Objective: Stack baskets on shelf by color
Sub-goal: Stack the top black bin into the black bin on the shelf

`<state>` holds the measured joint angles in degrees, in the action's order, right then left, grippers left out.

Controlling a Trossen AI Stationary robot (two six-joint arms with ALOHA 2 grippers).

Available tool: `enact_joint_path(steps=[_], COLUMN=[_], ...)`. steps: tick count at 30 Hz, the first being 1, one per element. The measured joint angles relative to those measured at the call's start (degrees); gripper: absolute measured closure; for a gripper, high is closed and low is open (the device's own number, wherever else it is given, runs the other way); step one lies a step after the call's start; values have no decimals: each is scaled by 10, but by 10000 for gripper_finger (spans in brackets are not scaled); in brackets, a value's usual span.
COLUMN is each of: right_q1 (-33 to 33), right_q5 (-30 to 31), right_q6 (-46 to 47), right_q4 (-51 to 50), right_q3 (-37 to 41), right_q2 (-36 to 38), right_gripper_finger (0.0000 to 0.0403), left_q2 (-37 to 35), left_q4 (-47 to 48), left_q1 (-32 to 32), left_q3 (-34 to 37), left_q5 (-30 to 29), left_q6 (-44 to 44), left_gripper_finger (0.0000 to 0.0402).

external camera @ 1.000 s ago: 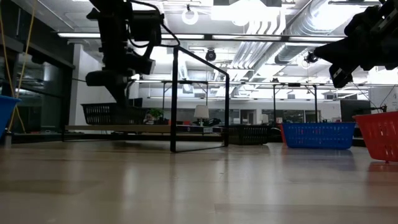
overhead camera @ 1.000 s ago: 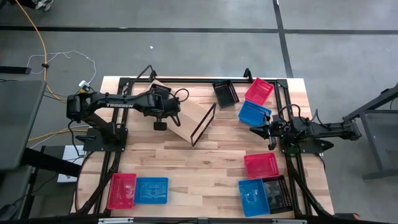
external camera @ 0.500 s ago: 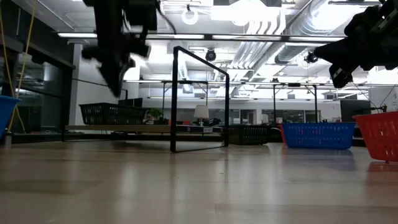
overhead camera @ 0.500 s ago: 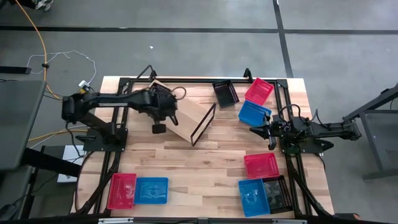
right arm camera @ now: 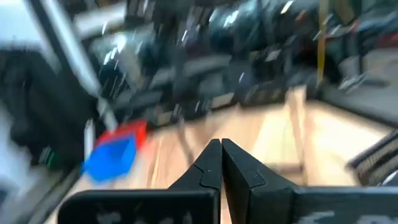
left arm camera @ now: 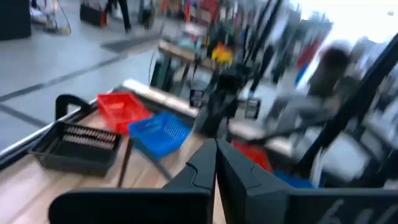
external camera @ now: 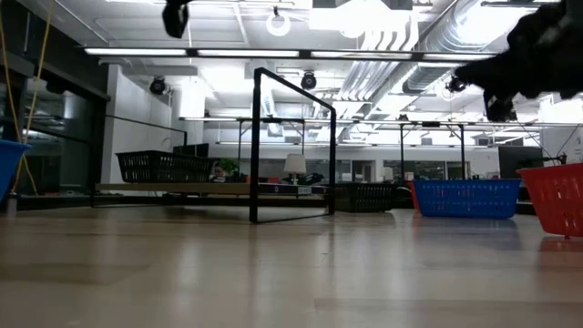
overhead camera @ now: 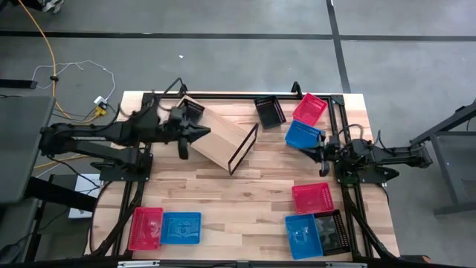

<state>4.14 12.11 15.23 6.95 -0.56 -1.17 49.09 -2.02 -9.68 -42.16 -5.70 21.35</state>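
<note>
High view: the shelf [overhead camera: 220, 140] lies slanted at upper centre, with a black basket [overhead camera: 192, 109] on its upper-left end. The left gripper [overhead camera: 201, 132] hangs at that end, fingers together, holding nothing. The right gripper [overhead camera: 303, 147], also closed and empty, sits by the blue basket [overhead camera: 304, 135] at the right. Other baskets lie scattered along the right side and the lower left.

Low view: the shelf's black frame [external camera: 293, 146] stands left of centre.

Wrist views: both pairs of fingers meet.

The mesh baskets look light, stiff and slightly slippery; a rim edge seems the best hold. No writing is readable.
</note>
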Motion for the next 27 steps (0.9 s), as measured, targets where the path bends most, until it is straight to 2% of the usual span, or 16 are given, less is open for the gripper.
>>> enact_joint_path(steps=[3,7,10,12,15,19,24,27], right_q1=[0,0,0,0,0,0,-34,-94], right_q5=[81,196,273,276,233,237,249,209], right_q6=[52,138,156,170,212,240,342,409], right_q4=[108,264,328,317,262,106,-165,-296], right_q3=[0,0,0,-12,-60,-168,-310,-373], right_q2=[0,0,0,-5,-50,-163,-323,-416], right_gripper_finger=[402,402,402,402,402,389,328,284], left_q2=[-38,-62,-66,-67,-67,-67,-67,-67], left_q4=[-52,-63,-66,-68,-68,-68,-68,-68], left_q1=[26,57,71,74,75,74,74,74], left_q3=[48,70,70,70,70,70,70,70], left_q5=[-36,-89,-107,-111,-113,-120,-121,-115], left_q6=[41,54,39,35,35,24,20,23], left_gripper_finger=[401,401,401,401,401,401,401,401])
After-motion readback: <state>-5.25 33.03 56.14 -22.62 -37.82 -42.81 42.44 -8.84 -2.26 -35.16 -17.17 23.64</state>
